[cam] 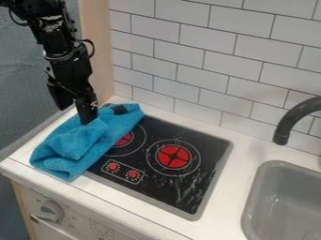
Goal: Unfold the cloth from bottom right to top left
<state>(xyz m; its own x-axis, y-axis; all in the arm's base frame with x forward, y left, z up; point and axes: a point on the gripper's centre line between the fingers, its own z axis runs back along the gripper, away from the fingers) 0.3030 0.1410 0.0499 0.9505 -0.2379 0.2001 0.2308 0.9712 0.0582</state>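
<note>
Gripper (76, 116) hanging open at blue cloth (74, 144), over cooktop's (213, 143) left side — you're risking pinching several layers, dragging whole bundle.

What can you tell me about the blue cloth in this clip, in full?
The cloth is bright blue, with a soft, towel-like look. It lies bunched in folds, slanting across the white counter and the left side of the black stove top, partly covering the left burner. A small dark patch shows near its far end; I can't tell what it is. The gripper is at its upper left part, though contact is unclear.
</note>
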